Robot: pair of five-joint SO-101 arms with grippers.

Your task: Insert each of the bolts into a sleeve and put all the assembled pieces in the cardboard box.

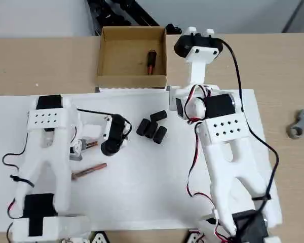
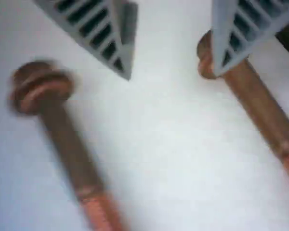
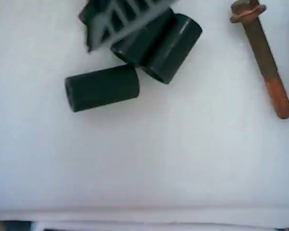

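Copper-coloured bolts (image 1: 89, 170), two in number, lie flat on the white sheet (image 1: 142, 187) below the left jaws. Each has a flanged hex head, a smooth brown shank and a brighter orange threaded end. The first bolt (image 2: 62, 139) lies to one side of the gap between the jaws. The second bolt (image 2: 259, 106) has its head partly hidden behind one jaw. The left jaws stand wide apart and hold nothing.

Four black cylindrical sleeves (image 1: 151, 130) lie in a loose cluster between the two sets of jaws, nearer the right jaws. One sleeve (image 3: 102, 88) lies just beside a side-by-side pair (image 3: 171, 45). Whether the right jaws are wide or narrow cannot be told.

The cardboard box (image 1: 121, 55) stands beyond both sets of jaws on the wooden surface (image 1: 40, 61). It contains one assembled piece (image 1: 151, 62), a black sleeve with a reddish bolt end showing. A grey part (image 1: 299, 124) lies well apart from the right jaws.
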